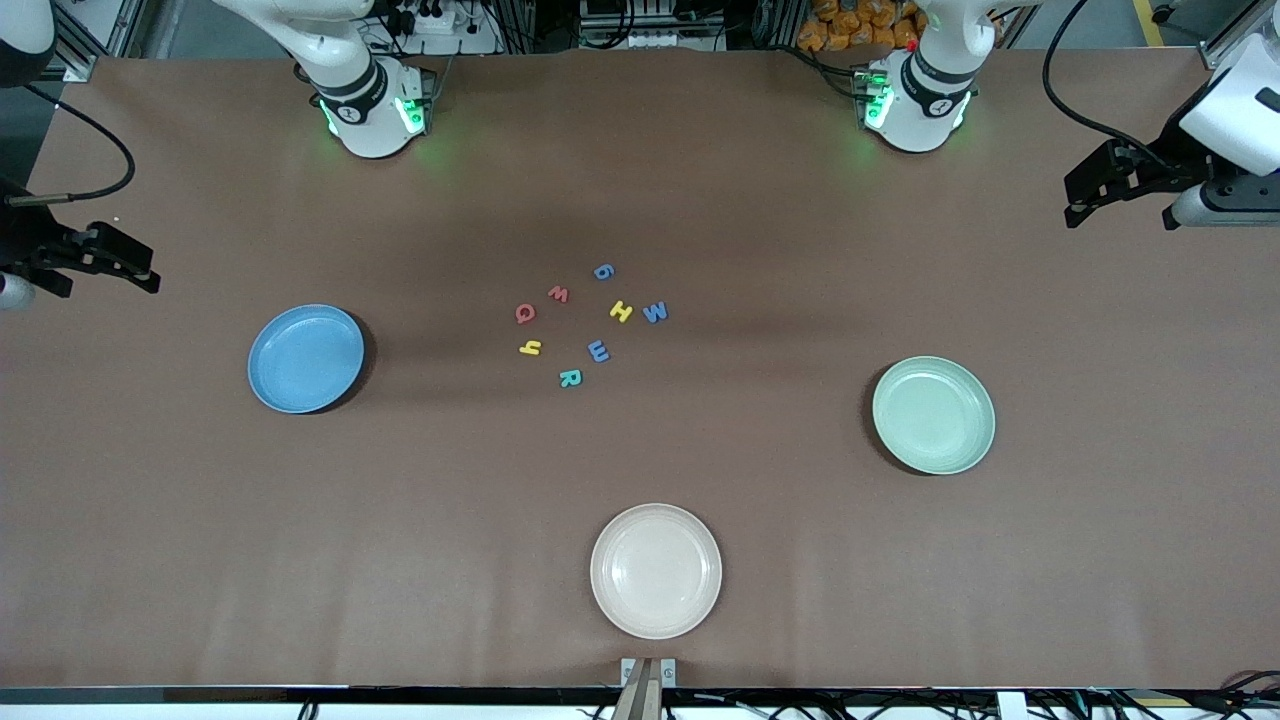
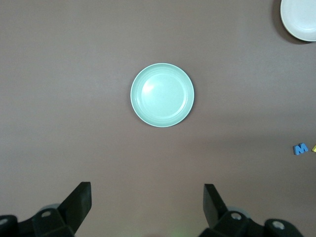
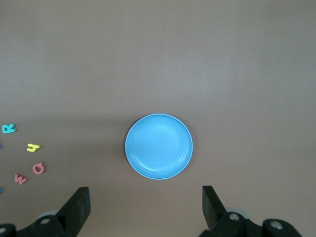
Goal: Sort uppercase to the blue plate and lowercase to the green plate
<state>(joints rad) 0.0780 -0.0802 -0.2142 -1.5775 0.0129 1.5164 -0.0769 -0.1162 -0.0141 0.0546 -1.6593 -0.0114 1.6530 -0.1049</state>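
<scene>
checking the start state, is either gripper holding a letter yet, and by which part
Nothing is held. The left gripper and right gripper are both open and empty.

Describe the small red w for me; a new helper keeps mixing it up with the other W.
Start at the loose ring of foam letters mid-table. The red w lies beside the red Q, toward the robot bases. The other W is blue, bigger, and beside the yellow H.

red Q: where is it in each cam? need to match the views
Front view: red Q in the letter cluster at table centre, on its edge toward the blue plate.
Left wrist view: not in it.
Right wrist view: red Q near the picture's edge, between yellow y and red w.
Shared landmark: the blue plate, seen in the front and right wrist views.
</scene>
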